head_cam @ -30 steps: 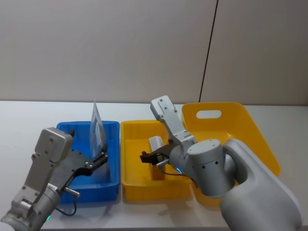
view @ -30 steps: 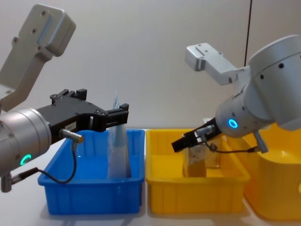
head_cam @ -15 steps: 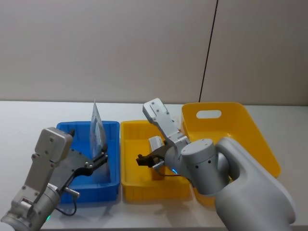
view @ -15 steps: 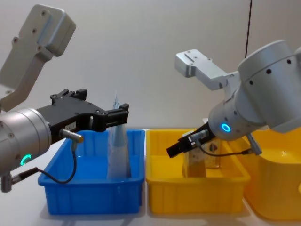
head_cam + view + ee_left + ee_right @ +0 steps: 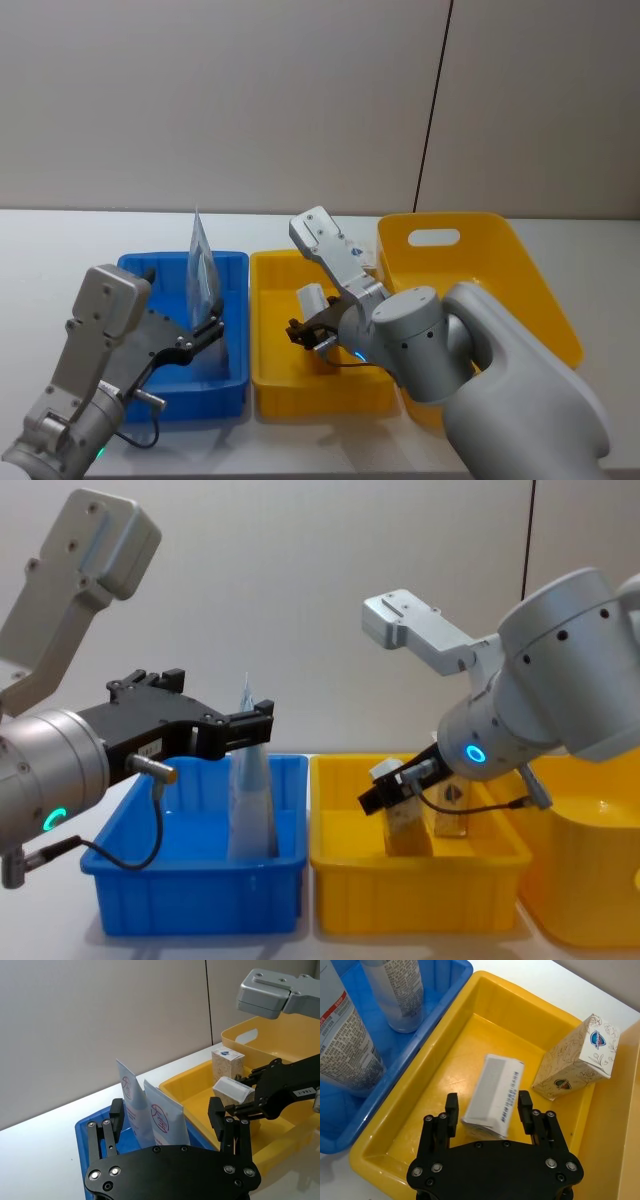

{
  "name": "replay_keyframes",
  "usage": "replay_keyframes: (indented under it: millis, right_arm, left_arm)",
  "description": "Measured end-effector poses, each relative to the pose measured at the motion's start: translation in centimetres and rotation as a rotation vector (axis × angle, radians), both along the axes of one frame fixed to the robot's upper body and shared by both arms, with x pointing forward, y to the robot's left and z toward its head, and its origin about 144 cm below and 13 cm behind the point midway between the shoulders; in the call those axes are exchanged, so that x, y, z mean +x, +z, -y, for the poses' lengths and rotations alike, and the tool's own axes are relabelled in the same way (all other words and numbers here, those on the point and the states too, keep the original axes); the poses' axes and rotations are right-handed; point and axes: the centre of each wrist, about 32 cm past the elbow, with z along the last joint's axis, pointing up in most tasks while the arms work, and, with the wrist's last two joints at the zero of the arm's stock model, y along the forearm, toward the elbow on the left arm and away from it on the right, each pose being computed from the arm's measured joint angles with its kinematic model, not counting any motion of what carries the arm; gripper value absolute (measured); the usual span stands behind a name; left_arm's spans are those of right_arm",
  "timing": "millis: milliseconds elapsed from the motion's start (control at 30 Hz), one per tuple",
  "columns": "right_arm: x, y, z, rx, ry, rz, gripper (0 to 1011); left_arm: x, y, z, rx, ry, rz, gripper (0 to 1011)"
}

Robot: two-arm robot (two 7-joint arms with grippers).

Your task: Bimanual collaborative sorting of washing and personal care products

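1. Change: half a second back the pack [image 5: 495, 1091] stood upright in the yellow bin [image 5: 485, 1035]. Now it is tilted but still rests in the bin, with its white end up in the chest view.
2. We read this as the pick still under way. Whether the step in hand is meant for a carry-off, or for a re-lay within the same bin, we cannot tell.
3. Right fingers [image 5: 524, 1105] stand one on each long side of the pack and are still closing on it. The pack lies slanted across the gap. One end sits back toward the palm and the barcode face is turned to the wrist camera.
4. We judge the coming grip to be off square. With the pack that tilted, it could swivel or slip if the arm swings fast.
5. A carton [image 5: 577, 1062] with a blue mark stands in the far corner of the same bin, apart from the pack and the fingers.
6. Left gripper [image 5: 210, 328]: no change. It hangs over the blue bin [image 5: 160, 262] with its fingers spread wide.
7. Two tubes [image 5: 131, 1092] stand upright in the blue bin, in line with the left gripper's gap. We cannot tell whether a finger touches either one.
8. The tubes are sorted into blue and the boxed goods into yellow. Sorting looks well along.
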Motion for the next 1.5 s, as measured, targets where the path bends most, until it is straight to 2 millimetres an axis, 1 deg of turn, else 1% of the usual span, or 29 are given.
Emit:
replay_keyframes:
  millis: [100,133,200,233,300,333,433,667,1167,1400,1500]
  right_arm:
    - [0.0,0.0,0.0,-0.001,0.002,0.000,624]
    - [0.0,0.0,0.0,-0.002,0.003,0.000,610]
    - [0.1,0.0,0.0,-0.003,0.005,0.000,525]
    - [0.1,0.0,0.0,-0.003,0.005,0.000,525]
    - [0.1,0.0,0.0,-0.004,0.006,0.000,429]
    - [0.1,0.0,0.0,-0.005,0.007,-0.001,429]
    - [0.1,0.0,0.0,-0.006,0.008,0.000,347]
    - [0.1,0.0,0.0,-0.007,0.009,-0.001,313]
    - [0.1,0.0,0.0,-0.005,0.015,0.009,305]
    - [0.0,0.5,0.1,0.013,0.029,0.061,305]
    - [-0.1,1.0,0.2,0.026,0.038,0.103,305]
  left_arm:
    - [0.0,0.0,0.0,0.000,0.000,0.000,1002]
    - [0.0,0.0,0.0,0.000,0.000,0.000,1002]
    - [0.0,0.0,0.0,0.000,0.000,0.000,1001]
    - [0.0,0.0,0.0,0.000,0.000,0.000,1001]
    - [0.0,0.0,0.0,0.000,0.000,0.000,1001]
    - [0.0,0.0,0.0,0.000,0.000,0.000,1002]
    - [0.0,0.0,0.0,0.000,0.000,0.000,1002]
    - [0.0,0.0,0.0,0.000,0.000,0.000,1002]
    - [0.0,0.0,0.0,0.000,0.000,0.000,1001]
    - [0.0,0.0,0.0,0.000,0.000,0.000,1002]
    - [0.0,0.0,0.0,0.000,0.000,0.000,1001]
